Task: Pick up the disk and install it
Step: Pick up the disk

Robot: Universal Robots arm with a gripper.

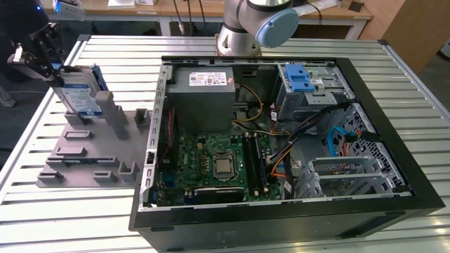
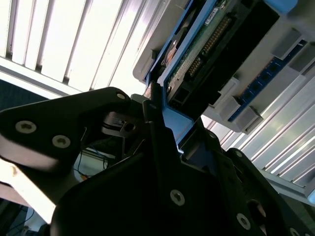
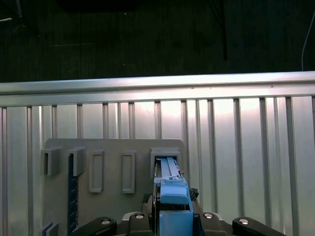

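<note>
The disk, silver with a blue-and-white label and a blue frame, stands on edge at the far end of the grey holder plate, on the exterior view's left. My gripper is at the disk's upper far edge and shut on its blue frame. The second wrist view has the black fingers clamped on the frame, with the disk's circuit side beyond them. In the first wrist view the disk runs from the gripper down to a slot in the holder. I cannot tell whether it still rests in that slot.
An open computer case lies to the exterior view's right of the holder, with a grey power supply, green motherboard and a drive cage with a light-blue latch. The arm's base stands behind the case on the slatted table.
</note>
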